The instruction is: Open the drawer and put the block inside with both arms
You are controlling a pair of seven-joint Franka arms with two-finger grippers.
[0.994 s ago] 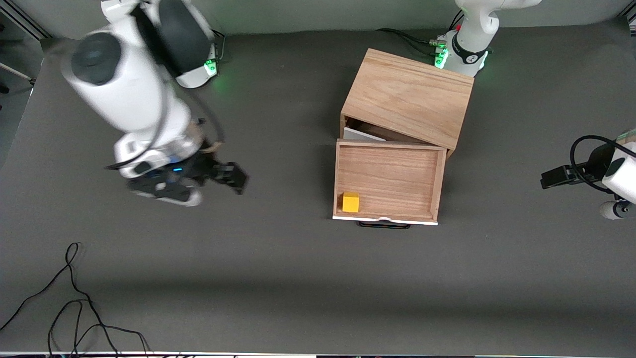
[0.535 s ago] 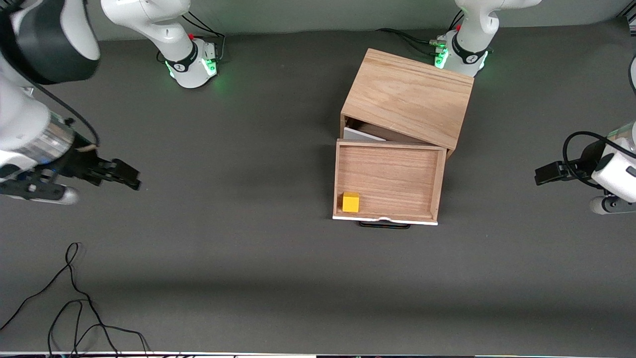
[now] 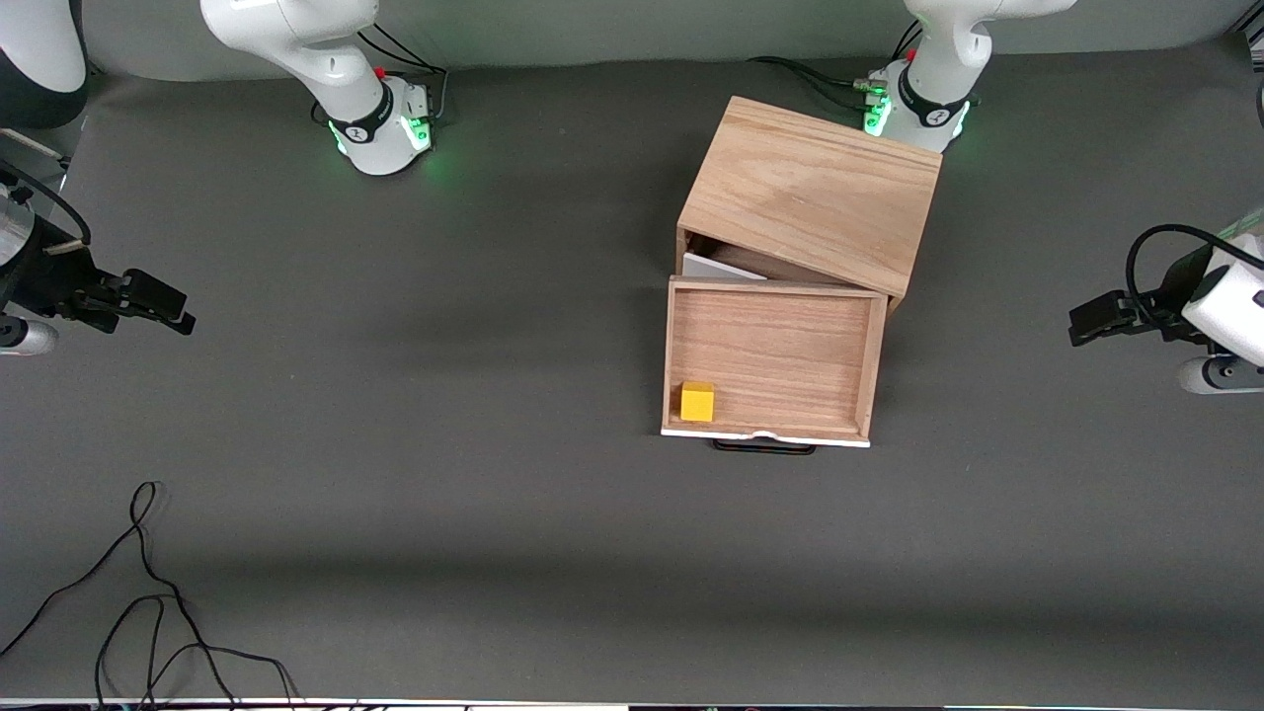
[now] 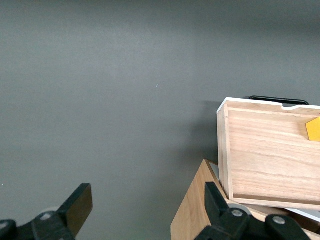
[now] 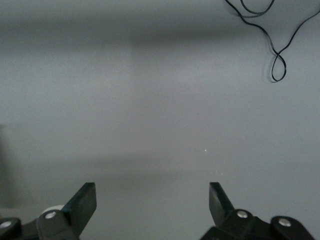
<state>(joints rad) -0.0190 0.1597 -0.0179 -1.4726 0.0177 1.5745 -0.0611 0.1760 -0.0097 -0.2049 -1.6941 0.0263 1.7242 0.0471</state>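
The light-wood drawer (image 3: 770, 346) is pulled out of the wooden cabinet (image 3: 810, 193), its white front and black bar handle (image 3: 763, 447) facing the front camera. The yellow block (image 3: 697, 401) lies inside the drawer, in the front corner toward the right arm's end. The left wrist view shows the drawer (image 4: 270, 155) and an edge of the block (image 4: 314, 129). My right gripper (image 3: 158, 302) is open and empty over bare table at the right arm's end. My left gripper (image 3: 1096, 322) is open and empty over bare table at the left arm's end.
Black cables (image 3: 148, 592) lie loose on the dark grey table near the front edge at the right arm's end; they also show in the right wrist view (image 5: 272, 45). The two arm bases (image 3: 380, 123) stand along the back edge.
My right arm has swung away from the drawer to the right arm's end of the table. My left gripper shifted slightly. The drawer and block have not moved.
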